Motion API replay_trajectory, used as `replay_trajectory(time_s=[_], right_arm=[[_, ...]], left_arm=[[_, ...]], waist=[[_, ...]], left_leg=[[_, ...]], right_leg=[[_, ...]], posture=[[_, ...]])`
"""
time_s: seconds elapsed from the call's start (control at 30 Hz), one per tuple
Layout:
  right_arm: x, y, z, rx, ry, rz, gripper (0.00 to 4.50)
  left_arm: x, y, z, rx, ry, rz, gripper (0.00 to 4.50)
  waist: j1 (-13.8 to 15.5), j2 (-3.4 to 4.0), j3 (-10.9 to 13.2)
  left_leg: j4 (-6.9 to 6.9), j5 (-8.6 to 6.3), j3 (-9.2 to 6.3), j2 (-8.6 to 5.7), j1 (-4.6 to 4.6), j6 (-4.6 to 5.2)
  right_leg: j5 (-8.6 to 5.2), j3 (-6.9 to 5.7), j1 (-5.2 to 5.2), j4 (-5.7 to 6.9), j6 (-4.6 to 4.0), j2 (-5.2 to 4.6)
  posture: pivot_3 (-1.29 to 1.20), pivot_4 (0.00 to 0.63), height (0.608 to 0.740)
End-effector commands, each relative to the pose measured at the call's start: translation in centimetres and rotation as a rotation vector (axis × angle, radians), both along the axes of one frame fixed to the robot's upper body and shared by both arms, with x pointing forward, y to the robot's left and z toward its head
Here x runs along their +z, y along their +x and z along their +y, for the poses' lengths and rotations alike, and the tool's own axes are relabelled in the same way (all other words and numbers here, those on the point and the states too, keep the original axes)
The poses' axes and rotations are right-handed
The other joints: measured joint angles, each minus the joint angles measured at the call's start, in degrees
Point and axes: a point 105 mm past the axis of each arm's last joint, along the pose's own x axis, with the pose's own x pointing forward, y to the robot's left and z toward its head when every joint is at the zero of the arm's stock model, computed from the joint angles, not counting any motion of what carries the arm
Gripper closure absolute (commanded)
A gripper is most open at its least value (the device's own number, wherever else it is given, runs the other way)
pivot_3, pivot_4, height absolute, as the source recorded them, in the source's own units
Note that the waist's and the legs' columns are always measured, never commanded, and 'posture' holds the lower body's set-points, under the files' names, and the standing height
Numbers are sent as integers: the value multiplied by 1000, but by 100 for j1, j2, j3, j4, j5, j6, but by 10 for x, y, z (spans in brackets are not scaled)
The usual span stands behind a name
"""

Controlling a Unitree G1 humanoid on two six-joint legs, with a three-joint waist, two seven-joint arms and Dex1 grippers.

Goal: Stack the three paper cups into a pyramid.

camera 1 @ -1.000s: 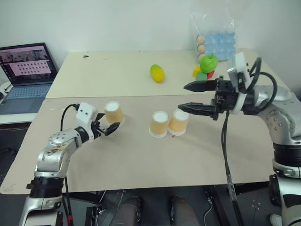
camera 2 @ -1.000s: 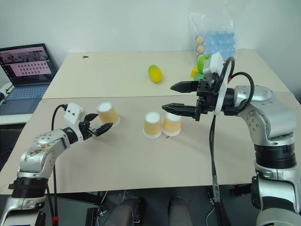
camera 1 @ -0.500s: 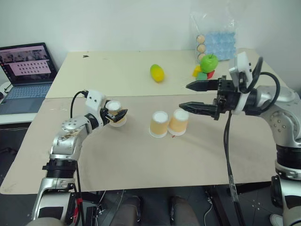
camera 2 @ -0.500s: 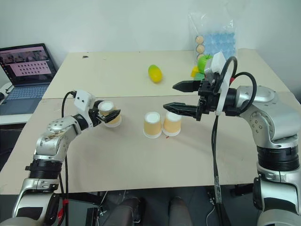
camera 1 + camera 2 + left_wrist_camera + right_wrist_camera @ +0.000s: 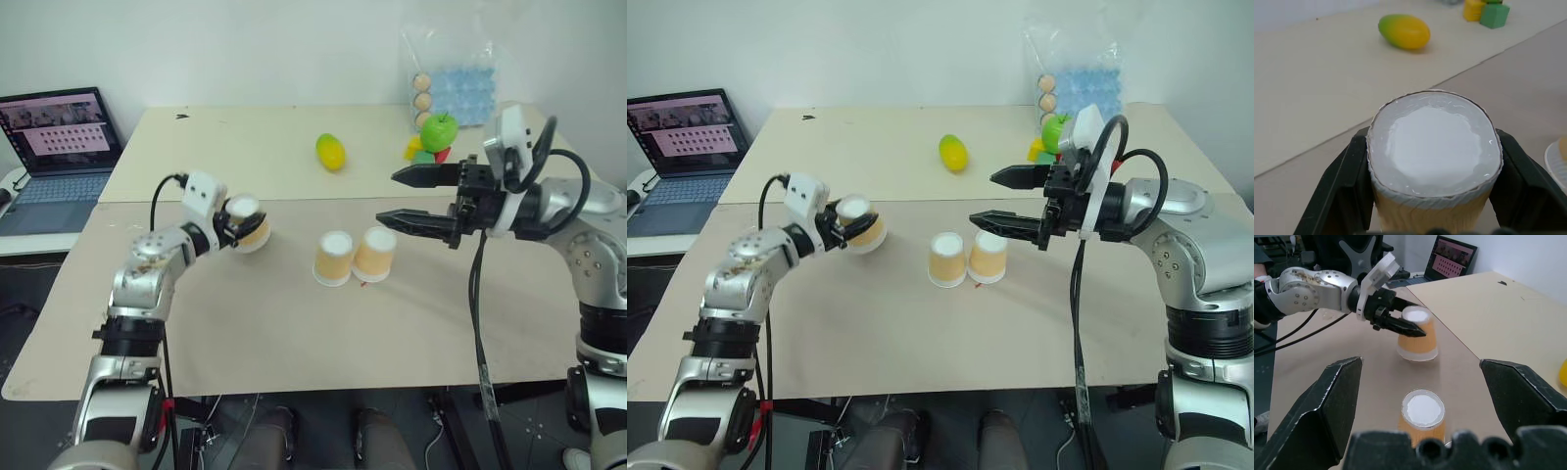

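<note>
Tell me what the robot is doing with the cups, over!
Left gripper shut on one paper cup, off the table. Right gripper open, waiting above two cups side by side. Nothing between them.

My left gripper (image 5: 854,223) clamps one upside-down paper cup (image 5: 860,223) at the table's (image 5: 823,323) left. Two more cups (image 5: 967,258) stand touching, base up, mid-table. My right gripper (image 5: 1004,199) hovers spread wide just right of them. A mango (image 5: 953,153) lies farther back.
</note>
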Motion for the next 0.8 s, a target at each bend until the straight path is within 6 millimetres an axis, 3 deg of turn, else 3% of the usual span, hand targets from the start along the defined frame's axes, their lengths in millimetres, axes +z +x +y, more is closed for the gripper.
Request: replay_trajectory(time_s=[0.03, 0.1, 0.17, 0.23, 0.37, 0.6, 0.8], right_arm=[[14, -8, -7, -8, 3, -64, 0], [11, -11, -13, -19, -19, -62, 0], [8, -14, -22, -48, -41, -55, 0], [7, -17, -30, -74, -39, -54, 0], [1, -19, -40, -137, -27, -49, 0], [-5, -29, -42, -185, 0, -51, 0], [-12, -35, -46, -238, 8, -50, 0]], left_arm=[[38, -7, -15, -96, 20, -90, 1968], [61, -7, -23, -146, 11, -123, 1968], [85, -12, -43, -250, 9, -159, 1968], [93, -19, -66, -377, 4, -158, 1968], [91, -15, -102, -501, 15, -146, 1968], [85, -25, -155, -685, 80, -151, 1968], [72, -34, -169, -778, 120, -109, 1968]], waist=[[0, 0, 0], [3, 0, 0], [21, -6, 4], [44, -7, 5], [33, -6, 4], [-29, -13, 9], [-27, -13, 9]], left_leg=[[0, 3, 0, 0, 0, 5], [-1, 10, 0, 1, 0, 19], [0, 11, 0, 1, -3, 20], [6, 12, -1, 0, -9, 21], [8, 11, 0, -1, -4, 24], [8, 12, 5, 2, -6, 25], [9, 10, 4, 1, -10, 28]], right_leg=[[0, 0, 0, 0, 0, 0], [1, 0, 0, -1, 0, 2], [1, -1, -4, 1, 0, 3], [1, -6, -3, 2, 2, 3], [1, -6, 10, -7, 8, 0], [1, 1, 4, -2, 8, 2], [0, 1, 3, -5, 10, 1]], posture=[[0, 150, 740], [0, 150, 740], [0, 150, 740], [0, 150, 740], [0, 150, 740], [0, 150, 740], [0, 150, 740]])
